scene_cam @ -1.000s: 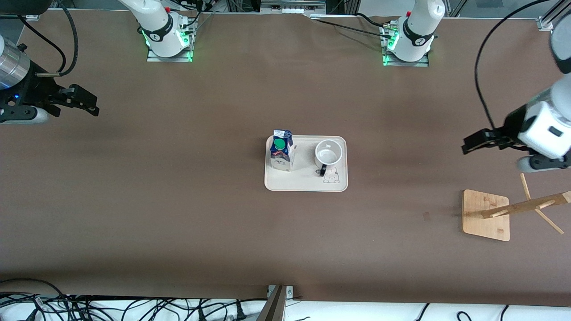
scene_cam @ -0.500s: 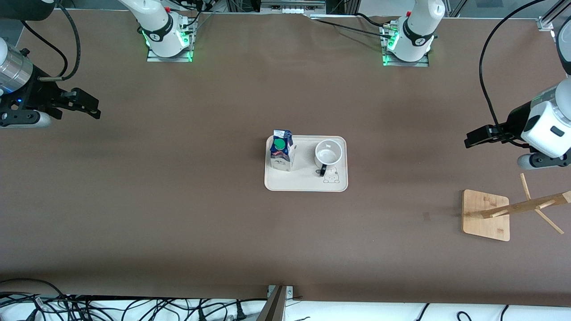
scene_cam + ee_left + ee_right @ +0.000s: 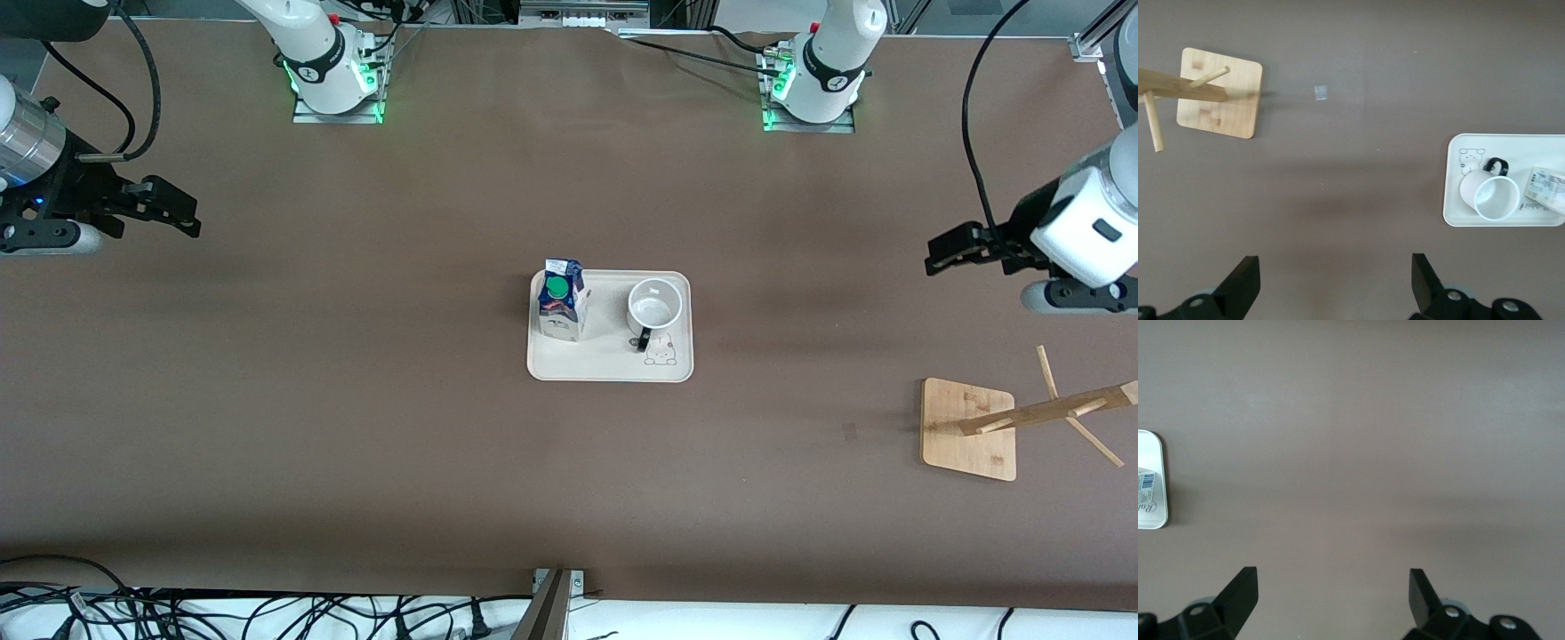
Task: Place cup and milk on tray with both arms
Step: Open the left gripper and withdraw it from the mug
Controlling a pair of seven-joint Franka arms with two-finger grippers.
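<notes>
Milk (image 3: 563, 309) and cup (image 3: 654, 305) stand on the tray (image 3: 610, 366) at frame centre; the task looks done. Left gripper (image 3: 944, 252), mid-right edge, and right gripper (image 3: 175, 210), upper-left edge, hang spread and empty.

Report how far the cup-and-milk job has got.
Done, by the look of it: the milk stands upright on the tray, and the cup sits beside it, toward the left arm's end. In hand: nothing. The left gripper and right gripper are both open and empty over bare table near their own ends. Left: no placing step appears to remain.
</notes>
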